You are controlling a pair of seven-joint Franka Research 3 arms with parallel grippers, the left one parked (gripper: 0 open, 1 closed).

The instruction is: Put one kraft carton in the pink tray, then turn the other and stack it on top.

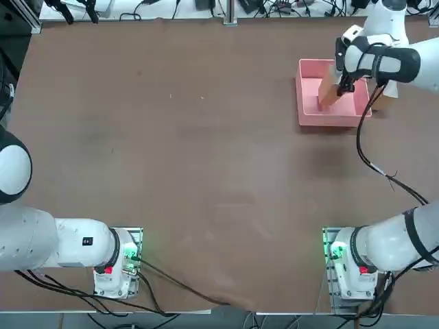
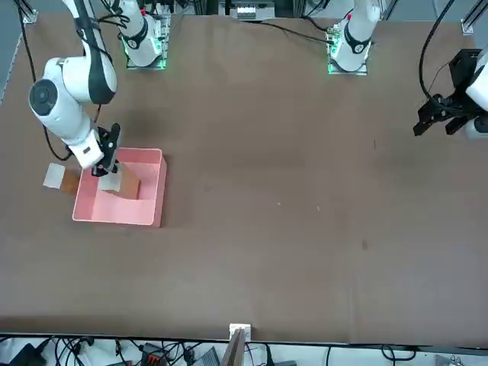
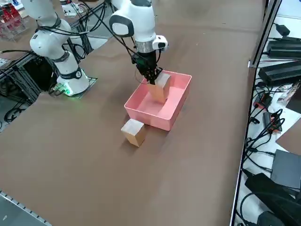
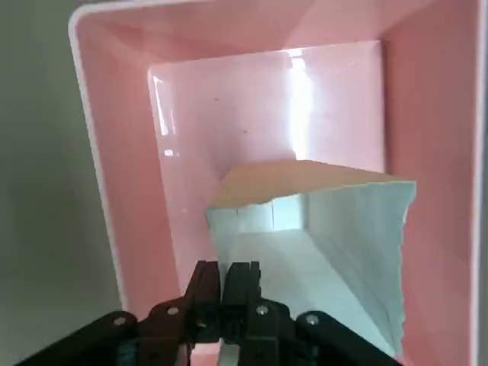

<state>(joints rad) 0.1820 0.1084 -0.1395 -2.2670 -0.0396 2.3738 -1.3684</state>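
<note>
The right gripper [image 3: 151,78] hangs over the pink tray [image 3: 136,112], pointing down, its two fingers [image 4: 229,293] pinched almost together on a thin edge of a carton [image 3: 161,87]. It has that box by its top rim; in the wrist view the pale, whitish inside of the box [image 4: 335,244] opens out just past the fingertips, with a tan flap beyond it and the tray's glossy floor [image 4: 252,99] behind.

The held box sits tilted inside the tray's walls. From the side its lower end looks down near the tray's floor, though I cannot tell whether it actually touches. From overhead the box [image 1: 330,92] is toward the middle of the tray [image 1: 306,113], and the gripper [image 1: 345,86] is over its far right part.

The second carton [image 3: 133,132] stands on the brown table [image 3: 84,155] just outside the tray, near its outer wall and apart from it. In the front view it [image 2: 61,178] shows in full, clear of the arm, a pale face turned outward, beside the tray's wall [image 2: 85,194].
</note>
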